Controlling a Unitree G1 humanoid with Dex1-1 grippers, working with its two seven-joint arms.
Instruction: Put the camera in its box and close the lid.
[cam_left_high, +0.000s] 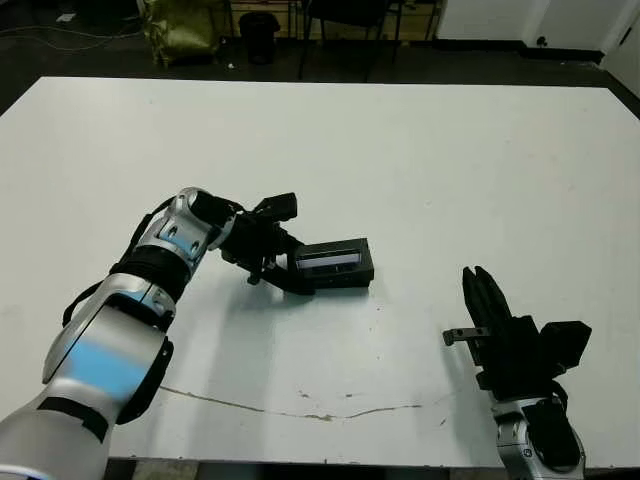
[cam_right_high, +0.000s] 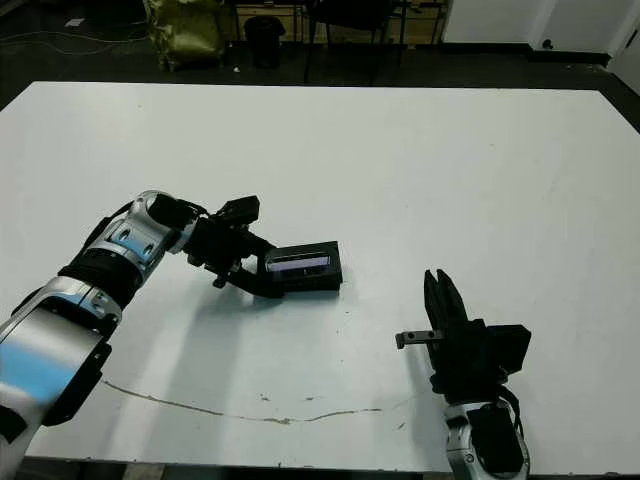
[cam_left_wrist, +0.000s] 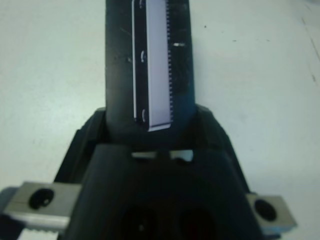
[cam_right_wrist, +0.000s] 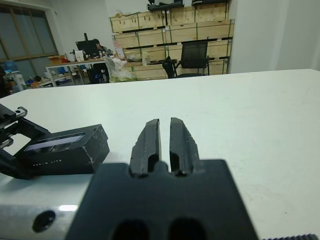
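Black fingers of the right gripper (cam_left_high: 485, 290) are seen nearly shut on nothing at five o'clock. Farther off, at the table's (cam_left_high: 450, 150) centre, the lidded box (cam_left_high: 335, 263) is clamped at its nine o'clock end by the left gripper (cam_left_high: 285, 272); even downward pressure would seat the lid (cam_left_wrist: 152, 65) flush

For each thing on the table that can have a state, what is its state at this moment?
box: lid on top, closed as far as the views show, resting on the white table.
lid: seated on the box, glossy strip facing up.
camera: not visible in any view.
left gripper: fingers on either side of the box's end.
right gripper: fingers nearly together, holding nothing, apart from the box.
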